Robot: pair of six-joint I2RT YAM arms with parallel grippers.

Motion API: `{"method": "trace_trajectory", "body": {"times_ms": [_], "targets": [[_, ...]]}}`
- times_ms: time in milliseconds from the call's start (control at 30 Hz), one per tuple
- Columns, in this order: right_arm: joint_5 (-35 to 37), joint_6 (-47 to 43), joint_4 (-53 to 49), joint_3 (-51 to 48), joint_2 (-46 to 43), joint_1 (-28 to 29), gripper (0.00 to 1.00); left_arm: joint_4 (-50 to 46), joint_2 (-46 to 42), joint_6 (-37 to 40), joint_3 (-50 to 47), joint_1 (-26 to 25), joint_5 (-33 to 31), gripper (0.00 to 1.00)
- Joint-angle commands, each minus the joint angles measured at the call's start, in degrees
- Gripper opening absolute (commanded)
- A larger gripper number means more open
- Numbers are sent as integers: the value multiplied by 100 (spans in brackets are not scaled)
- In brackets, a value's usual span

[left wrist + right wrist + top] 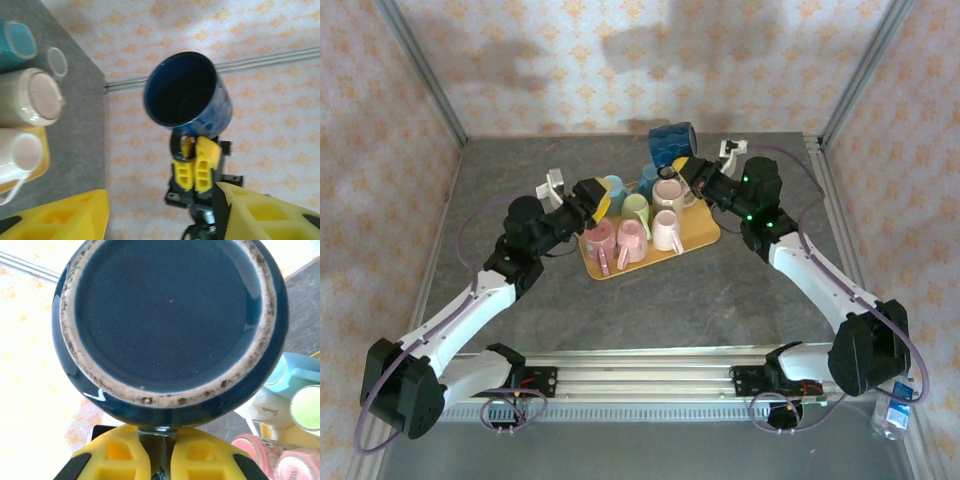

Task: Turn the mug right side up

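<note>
A dark blue mug (672, 142) hangs in the air above the back of the yellow tray (705, 238), tipped on its side. My right gripper (688, 168) is shut on its handle. In the right wrist view the mug's unglazed base ring (170, 320) faces the camera, just above the gripper (160, 460). The left wrist view looks into the mug's open mouth (187, 95), with the right gripper's yellow fingers (202, 167) clamped on the handle below it. My left gripper (595, 197) stands open at the tray's left side, its fingers (65, 215) wide apart and holding nothing.
Several mugs crowd the tray: pink ones (615, 242) at the front, a green one (636, 207), a light blue one (613, 186) and a cream one (669, 192). Bare grey tabletop (750, 290) lies around the tray. Aluminium frame posts (430, 80) and patterned walls close in the back.
</note>
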Motion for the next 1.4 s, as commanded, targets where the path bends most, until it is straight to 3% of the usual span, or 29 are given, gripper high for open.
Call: {"method": "trace_trajectory", "body": {"times_ms": [0, 233, 400, 1367], "targets": [[111, 157, 1088, 377, -95, 174, 0, 613, 200, -450, 289, -133, -118, 57], [119, 174, 1216, 501, 17, 431, 0, 1124, 670, -772, 457, -498, -123, 57], [132, 284, 1410, 502, 69, 522, 0, 1375, 740, -909, 483, -680, -377, 53], [1, 929, 2089, 447, 303, 854, 0, 2589, 1222, -1353, 384, -832, -850, 41]]}}
